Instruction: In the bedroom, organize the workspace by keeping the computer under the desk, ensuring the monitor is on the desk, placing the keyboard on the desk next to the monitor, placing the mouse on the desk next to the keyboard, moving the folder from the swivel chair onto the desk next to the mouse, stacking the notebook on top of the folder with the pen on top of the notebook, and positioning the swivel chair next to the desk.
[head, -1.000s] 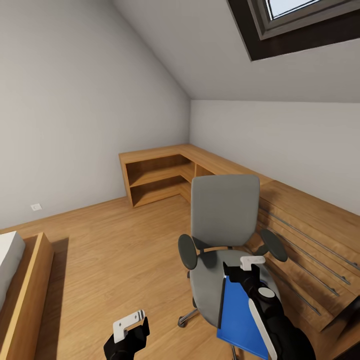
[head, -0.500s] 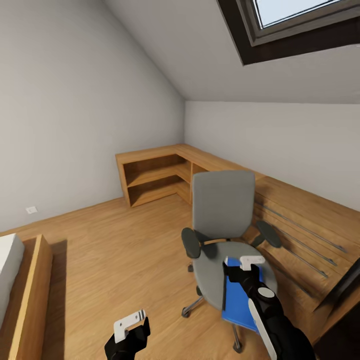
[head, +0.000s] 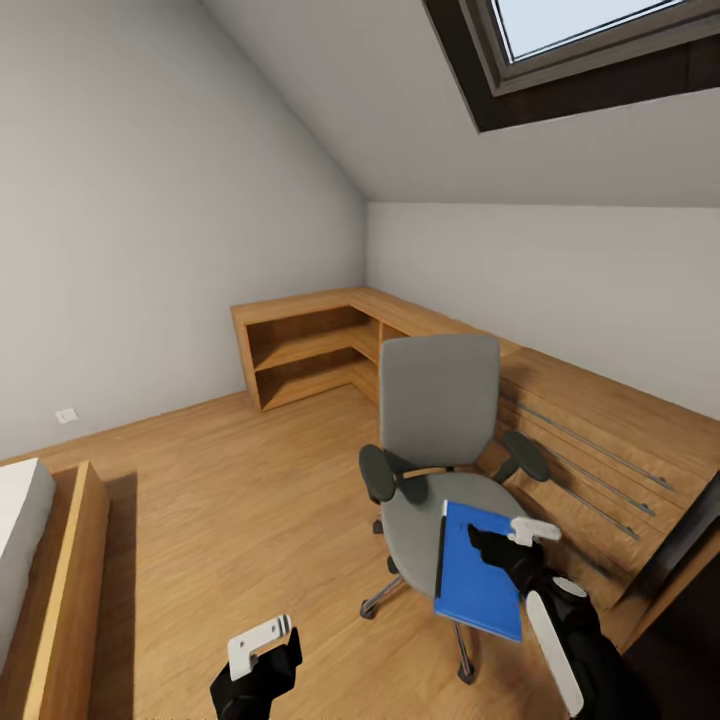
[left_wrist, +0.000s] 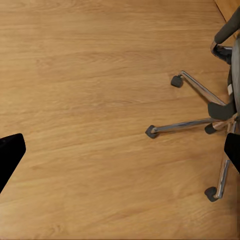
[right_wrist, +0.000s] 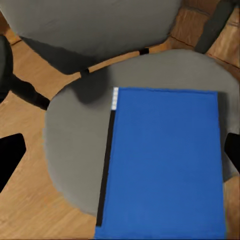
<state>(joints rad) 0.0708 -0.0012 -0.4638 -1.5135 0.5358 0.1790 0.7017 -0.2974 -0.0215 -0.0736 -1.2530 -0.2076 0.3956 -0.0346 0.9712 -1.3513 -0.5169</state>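
Observation:
The grey swivel chair (head: 438, 400) stands on the wood floor in the middle of the head view. A bright-blue folder (head: 476, 572) with a dark spine lies flat on its seat (right_wrist: 75, 135) and overhangs the seat's front edge. In the right wrist view the folder (right_wrist: 165, 160) lies between and below my fingers. My right gripper (head: 508, 545) hovers open over the folder's far right corner, nothing between its fingers. Low at the left, my left gripper (head: 262, 652) is open over bare floor, near the chair's chrome star base (left_wrist: 200, 122).
A light-wood dresser (head: 600, 440) with long bar handles runs along the right wall behind the chair. A corner shelf unit (head: 305, 350) stands at the back. A bed with a wooden frame (head: 60, 580) is at the left. A dark slanted panel (head: 690, 535) shows at the right edge.
The head view has shifted, so chair and folder now sit higher in it. My right gripper has moved from the middle of the folder's far edge towards its right corner. The left gripper looks unchanged.

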